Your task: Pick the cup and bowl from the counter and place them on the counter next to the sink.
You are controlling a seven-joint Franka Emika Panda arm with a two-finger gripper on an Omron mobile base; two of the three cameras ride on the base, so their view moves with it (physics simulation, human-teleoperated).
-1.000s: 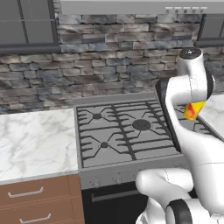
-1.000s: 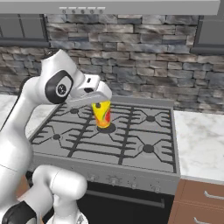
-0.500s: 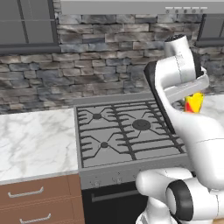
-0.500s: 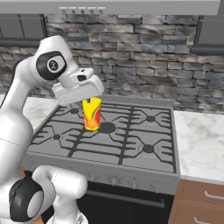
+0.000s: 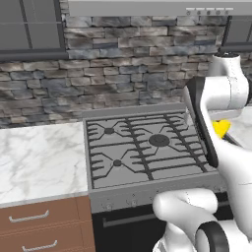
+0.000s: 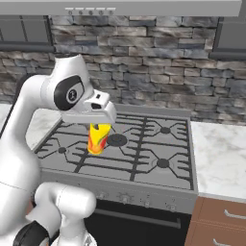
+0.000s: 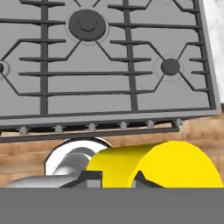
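cup (image 6: 98,139) in my claw (image 6: 98,126), above stove (image 6: 144,153) | counter (image 5: 34,160) left of stove

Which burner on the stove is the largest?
The middle burner: its round dark cap is clearly wider than the caps of the small corner burners. In the right base view the cup appears just left of it.

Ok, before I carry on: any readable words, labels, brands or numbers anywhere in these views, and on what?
None that can be read.
cup: a red-orange mark on its yellow side, a shape and no letters.
stove: small knobs along its front edge, no markings to be made out.
range hood: a row of small buttons, too small to read.
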